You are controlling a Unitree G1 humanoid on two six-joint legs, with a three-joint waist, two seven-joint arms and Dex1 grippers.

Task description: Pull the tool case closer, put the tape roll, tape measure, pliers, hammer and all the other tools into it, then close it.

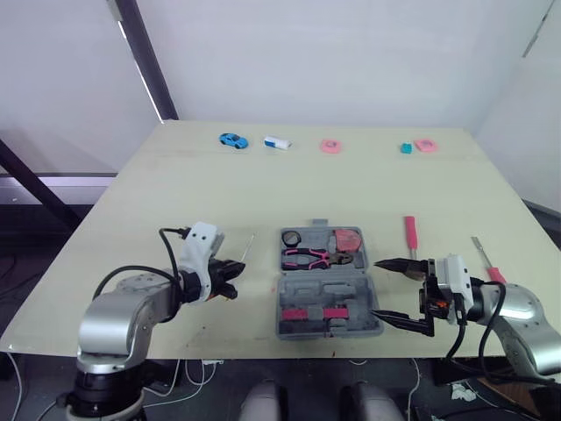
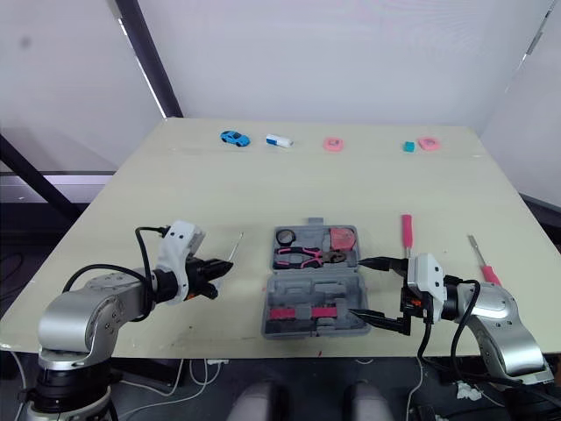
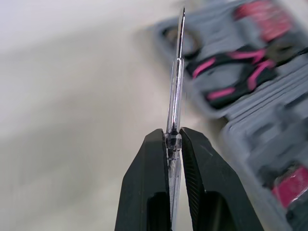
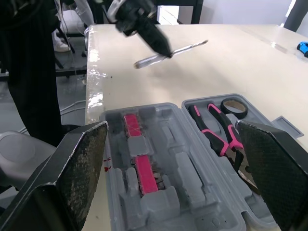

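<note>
The grey tool case (image 1: 351,285) lies open near the table's front edge. Its far half holds a black tape roll (image 1: 292,238), pink-handled pliers (image 1: 311,257) and a red tape measure (image 1: 348,239); pink pieces sit in the near half. Left of the case, my left gripper (image 1: 230,281) is shut on a thin clear-handled screwdriver (image 3: 176,82), whose tip points away from me. My right gripper (image 1: 392,292) is open just right of the case, one finger beside each half. A red screwdriver (image 1: 409,235) and a pink-handled tool (image 1: 487,263) lie on the table to the right.
Along the far edge of the table are a blue toy car (image 1: 233,140), a white and blue block (image 1: 277,142), a pink ring (image 1: 330,146), a teal cube (image 1: 406,148) and a pink piece (image 1: 426,145). A black pole (image 1: 149,57) leans at the back left.
</note>
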